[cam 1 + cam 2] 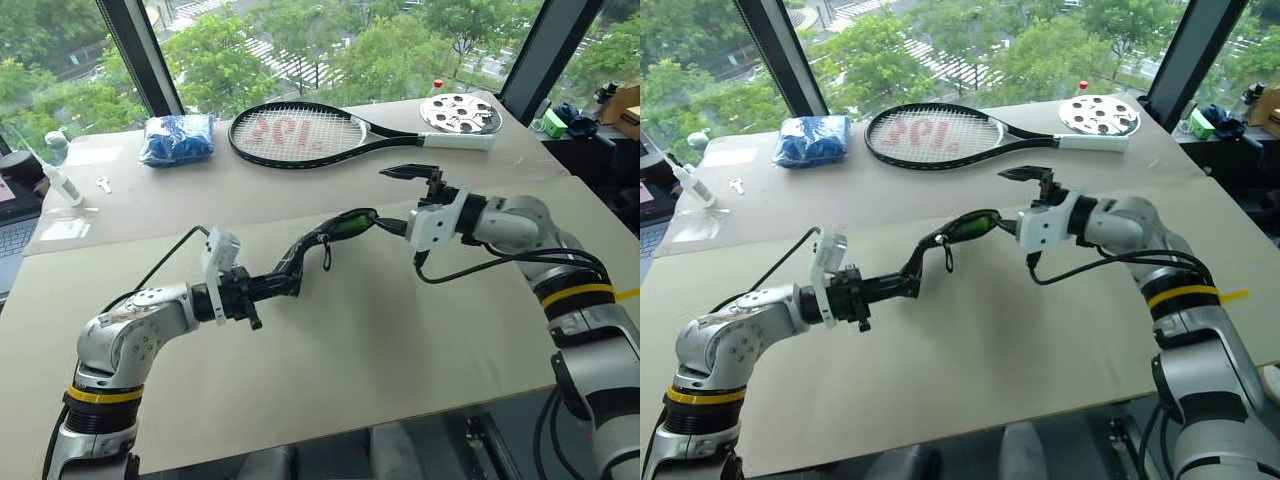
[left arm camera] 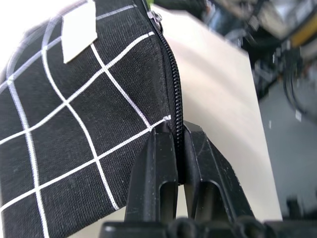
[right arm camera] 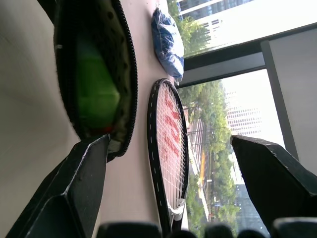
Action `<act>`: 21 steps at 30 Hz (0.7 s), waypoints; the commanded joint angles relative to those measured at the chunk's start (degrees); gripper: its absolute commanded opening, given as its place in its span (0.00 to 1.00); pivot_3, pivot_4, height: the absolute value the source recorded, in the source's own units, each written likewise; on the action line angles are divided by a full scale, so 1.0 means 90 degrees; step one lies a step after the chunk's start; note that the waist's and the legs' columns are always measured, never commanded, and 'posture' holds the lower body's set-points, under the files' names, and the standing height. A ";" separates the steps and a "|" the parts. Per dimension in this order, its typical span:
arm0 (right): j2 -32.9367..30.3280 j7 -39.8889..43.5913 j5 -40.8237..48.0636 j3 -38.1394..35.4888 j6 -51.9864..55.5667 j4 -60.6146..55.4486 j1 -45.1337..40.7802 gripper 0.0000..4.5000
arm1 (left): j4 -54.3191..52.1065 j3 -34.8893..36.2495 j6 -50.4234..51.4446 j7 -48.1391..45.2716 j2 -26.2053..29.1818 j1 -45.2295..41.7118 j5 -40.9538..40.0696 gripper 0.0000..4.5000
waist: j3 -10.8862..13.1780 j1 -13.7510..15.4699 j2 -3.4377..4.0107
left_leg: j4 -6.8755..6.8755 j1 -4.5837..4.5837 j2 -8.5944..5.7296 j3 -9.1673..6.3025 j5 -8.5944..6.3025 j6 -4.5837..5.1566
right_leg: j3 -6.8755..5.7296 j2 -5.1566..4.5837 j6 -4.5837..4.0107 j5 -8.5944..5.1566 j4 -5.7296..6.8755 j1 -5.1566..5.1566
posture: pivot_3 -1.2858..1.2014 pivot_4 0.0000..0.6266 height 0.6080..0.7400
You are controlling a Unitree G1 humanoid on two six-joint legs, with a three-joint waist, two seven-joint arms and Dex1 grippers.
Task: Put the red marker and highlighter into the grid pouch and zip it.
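Note:
My left gripper (image 1: 283, 284) is shut on the zipper edge of the grid pouch (image 1: 305, 252), black with white grid lines (image 2: 74, 124), and holds it above the table. The left fingertips (image 2: 161, 148) pinch the zip at one end. The pouch's far end gapes open (image 3: 94, 74). Inside it lies the lime-green highlighter (image 3: 96, 87), which also shows in the head views (image 1: 350, 227). The red marker is hidden. My right gripper (image 1: 388, 200) stands open just right of the pouch's mouth, with nothing between its fingers (image 3: 81, 183).
A black tennis racket (image 1: 310, 135) lies across the back table, with a blue cloth bundle (image 1: 177, 138) to its left and a white perforated disc (image 1: 460, 113) to its right. A small bottle (image 1: 60, 178) stands at the far left.

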 commanded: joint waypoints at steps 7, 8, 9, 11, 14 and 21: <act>0.0132 0.0482 0.3878 -0.1071 0.6553 -0.3342 0.1427 0.96 | -0.0006 0.0296 0.0141 0.0234 0.0028 -0.0198 -0.0399 0.00 | 0.0000 0.0107 0.0001 | 0.0013 0.0002 0.0002 -0.0002 -0.0005 0.0008 | 0.0004 0.0005 0.0004 0.0006 0.0006 -0.0001 | 0.52 0.24 1.00; 0.0403 0.0112 0.3860 -0.1010 0.6960 -0.3492 0.1437 0.96 | -0.0010 0.0236 0.0122 0.0198 0.0057 -0.0177 -0.0348 0.00 | -0.0001 0.0102 0.0000 | 0.0013 0.0003 0.0003 -0.0001 -0.0005 0.0007 | 0.0005 0.0007 0.0000 0.0009 0.0006 -0.0002 | 0.52 0.24 1.00; 0.0594 -0.0123 0.3801 -0.0934 0.7268 -0.3641 0.1469 0.96 | -0.0017 0.0180 0.0098 0.0165 0.0081 -0.0157 -0.0300 0.00 | -0.0001 0.0108 0.0000 | 0.0013 0.0010 0.0005 0.0001 -0.0005 0.0007 | 0.0007 0.0010 -0.0007 0.0014 0.0006 -0.0001 | 0.52 0.24 1.00; 0.0982 -0.0449 0.3651 -0.0688 0.7726 -0.3910 0.1512 0.96 | -0.0076 0.0023 0.0036 0.0094 0.0118 -0.0104 -0.0202 0.00 | -0.0001 0.0156 0.0000 | 0.0013 0.0012 0.0003 0.0002 -0.0004 0.0006 | 0.0010 0.0009 -0.0010 0.0017 0.0011 -0.0001 | 0.52 0.24 1.00; 0.1352 -0.0727 0.3536 -0.0555 0.8225 -0.4019 0.1415 0.96 | -0.0116 -0.0139 -0.0032 0.0034 0.0156 -0.0096 -0.0119 0.00 | 0.0000 0.0208 0.0001 | 0.0019 0.0009 -0.0004 0.0000 -0.0004 0.0006 | 0.0009 0.0005 -0.0006 0.0019 0.0011 -0.0001 | 0.52 0.24 1.00; 0.1925 -0.1024 0.3494 -0.0592 0.8876 -0.3799 0.1082 0.96 | -0.0321 -0.0575 -0.0316 -0.0275 0.0439 0.0156 0.0286 0.00 | 0.0000 0.0256 0.0001 | 0.0037 0.0000 -0.0005 -0.0001 -0.0004 0.0006 | 0.0006 0.0005 0.0002 0.0025 0.0007 -0.0002 | 0.52 0.24 1.00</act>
